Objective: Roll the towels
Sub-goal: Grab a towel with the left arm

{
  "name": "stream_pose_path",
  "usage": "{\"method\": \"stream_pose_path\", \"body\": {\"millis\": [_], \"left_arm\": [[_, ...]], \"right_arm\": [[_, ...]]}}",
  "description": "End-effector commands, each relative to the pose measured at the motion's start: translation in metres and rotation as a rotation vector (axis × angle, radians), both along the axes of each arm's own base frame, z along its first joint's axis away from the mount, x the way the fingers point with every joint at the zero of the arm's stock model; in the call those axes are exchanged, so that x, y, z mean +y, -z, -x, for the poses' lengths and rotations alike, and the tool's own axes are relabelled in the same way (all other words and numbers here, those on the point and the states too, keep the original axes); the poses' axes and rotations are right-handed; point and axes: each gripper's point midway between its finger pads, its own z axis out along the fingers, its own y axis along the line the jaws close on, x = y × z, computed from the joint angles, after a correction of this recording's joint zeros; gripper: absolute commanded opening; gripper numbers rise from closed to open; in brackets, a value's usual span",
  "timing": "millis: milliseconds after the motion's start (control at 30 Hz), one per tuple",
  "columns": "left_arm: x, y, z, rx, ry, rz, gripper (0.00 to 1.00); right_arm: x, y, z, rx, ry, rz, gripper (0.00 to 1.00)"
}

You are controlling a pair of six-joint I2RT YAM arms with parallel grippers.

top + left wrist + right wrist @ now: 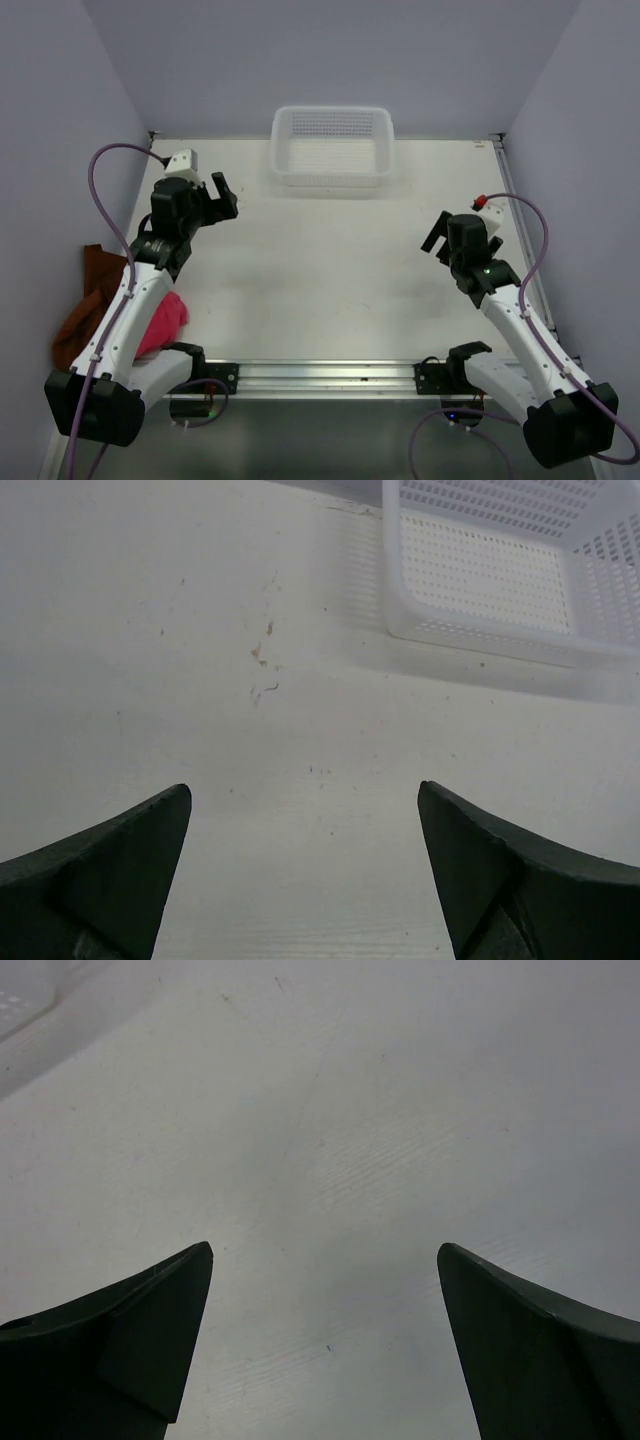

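Note:
Two towels lie crumpled at the table's near left edge, partly behind my left arm: a rust-brown towel (90, 300) and a bright pink towel (163, 322) beside it. Neither shows in the wrist views. My left gripper (223, 195) hovers open over the back left of the table, well away from the towels, with only bare table between its fingers (120, 865). At the right side my right gripper (436, 236) also stands open over bare table, nothing between its fingers (140, 1330).
A white mesh basket (332, 175) stands at the back middle of the table; its corner (420, 610) shows ahead and to the right of my left gripper. Grey walls close in the sides. A metal rail (320, 375) runs along the near edge.

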Motion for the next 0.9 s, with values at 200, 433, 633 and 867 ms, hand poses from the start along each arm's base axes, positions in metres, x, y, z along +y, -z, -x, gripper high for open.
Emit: {"method": "stream_pose_path", "body": {"millis": [200,433,633,867], "left_arm": [[0.029,-0.011,-0.003,-0.033,-0.138,-0.031,1.0],[0.067,0.006,0.001,0.039,-0.353,-0.083,1.0],[0.109,0.029,0.014,0.141,-0.588,-0.124,1.0],[0.169,0.082,0.035,0.34,-0.783,-0.081,1.0]], "right_arm": [[-0.004,-0.001,-0.002,-0.027,0.053,-0.017,0.99],[0.01,0.012,-0.003,0.048,-0.053,-0.018,0.99],[0.026,0.02,-0.004,0.092,-0.127,-0.06,0.99],[0.042,0.025,-0.005,0.122,-0.204,-0.109,0.99]]}}
